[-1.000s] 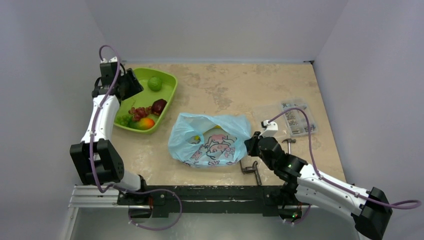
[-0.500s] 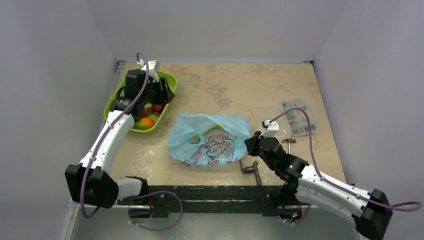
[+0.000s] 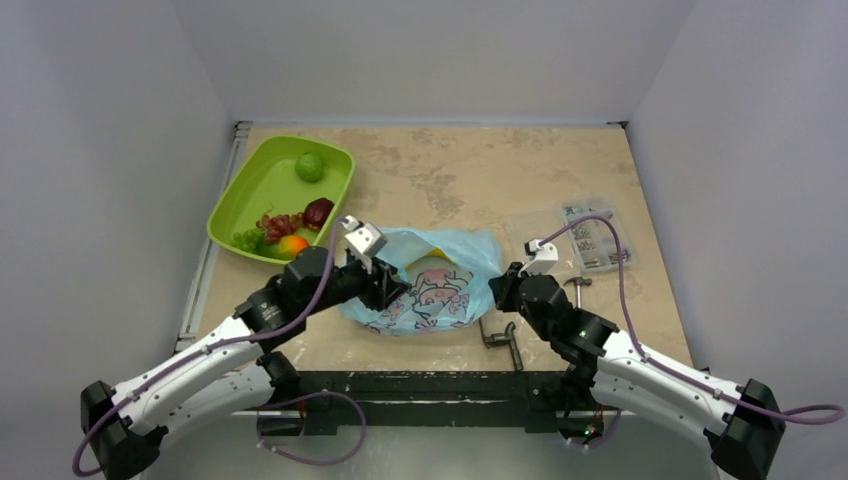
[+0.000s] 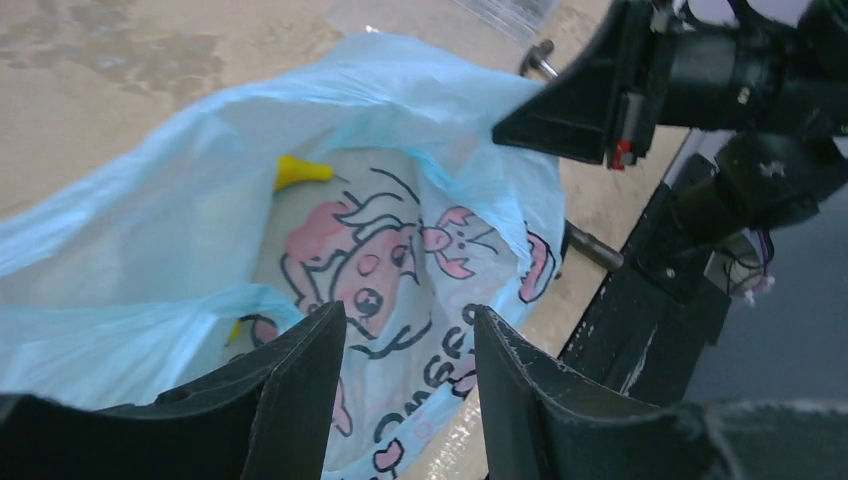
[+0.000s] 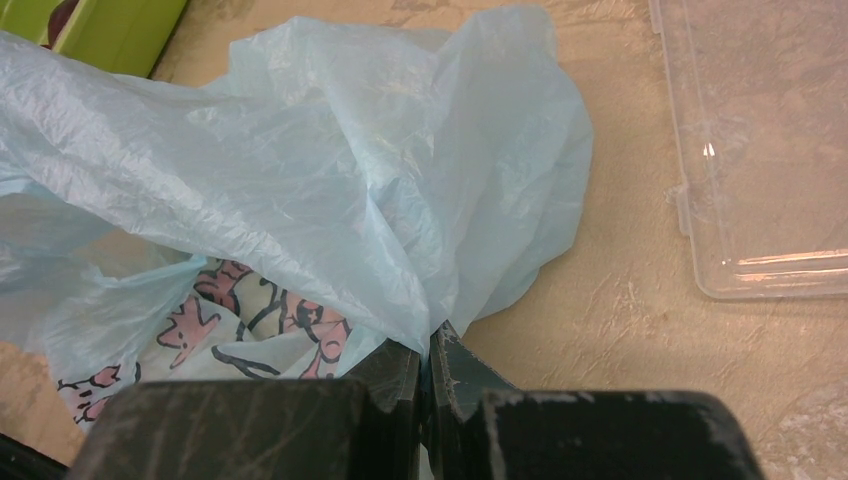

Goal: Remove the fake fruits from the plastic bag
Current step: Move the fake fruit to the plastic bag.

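The light-blue plastic bag (image 3: 430, 275) with pink cartoon prints lies mid-table; it also shows in the left wrist view (image 4: 420, 130) and the right wrist view (image 5: 330, 170). A yellow banana tip (image 4: 300, 171) shows inside it. My left gripper (image 3: 385, 285) is open and empty, just above the bag's left side, jaws apart (image 4: 405, 350). My right gripper (image 3: 497, 290) is shut on the bag's right edge (image 5: 428, 345). A round green fruit (image 3: 309, 167), dark red pieces (image 3: 318, 212), green grapes (image 3: 246, 239) and an orange fruit (image 3: 292, 244) lie in the lime-green tray (image 3: 250, 185).
A clear plastic parts box (image 3: 585, 235) lies right of the bag, also in the right wrist view (image 5: 760, 140). A metal clamp (image 3: 500, 340) sits at the near table edge below the bag. Grey walls enclose the table on three sides.
My left arm has swung from the green tray at the back left down to the bag's left side. The right gripper has kept its hold on the bag's edge.
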Controlling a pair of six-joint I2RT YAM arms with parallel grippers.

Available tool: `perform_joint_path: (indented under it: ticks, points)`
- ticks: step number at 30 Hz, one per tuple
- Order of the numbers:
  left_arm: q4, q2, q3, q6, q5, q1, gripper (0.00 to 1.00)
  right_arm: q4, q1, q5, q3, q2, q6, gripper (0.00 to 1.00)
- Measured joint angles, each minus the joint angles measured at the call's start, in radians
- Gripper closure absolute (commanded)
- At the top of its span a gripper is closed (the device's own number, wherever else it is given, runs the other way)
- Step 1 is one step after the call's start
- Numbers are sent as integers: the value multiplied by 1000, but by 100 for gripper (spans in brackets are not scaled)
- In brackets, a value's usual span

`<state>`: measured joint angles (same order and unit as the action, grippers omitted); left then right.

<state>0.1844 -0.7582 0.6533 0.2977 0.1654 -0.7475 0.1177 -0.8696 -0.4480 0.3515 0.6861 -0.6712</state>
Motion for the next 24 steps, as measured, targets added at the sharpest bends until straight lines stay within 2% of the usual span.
perform_joint_path:
  ticks: [2, 5, 13, 24]
  points:
    - [-26, -23, -28, -26, -39, -100, 52, 0, 0, 1, 0, 0, 0, 100]
    - [-74, -130, -29, -63, -76, -181, 54, -3, 0, 3, 0, 1, 2, 100]
    - [-232, -538, 16, -102, -103, -210, 66, -6, 0, 3, 0, 0, 2, 100]
    - [-352, -850, 161, -232, -377, -215, 48, -6, 0, 4, -1, -19, 2, 100]
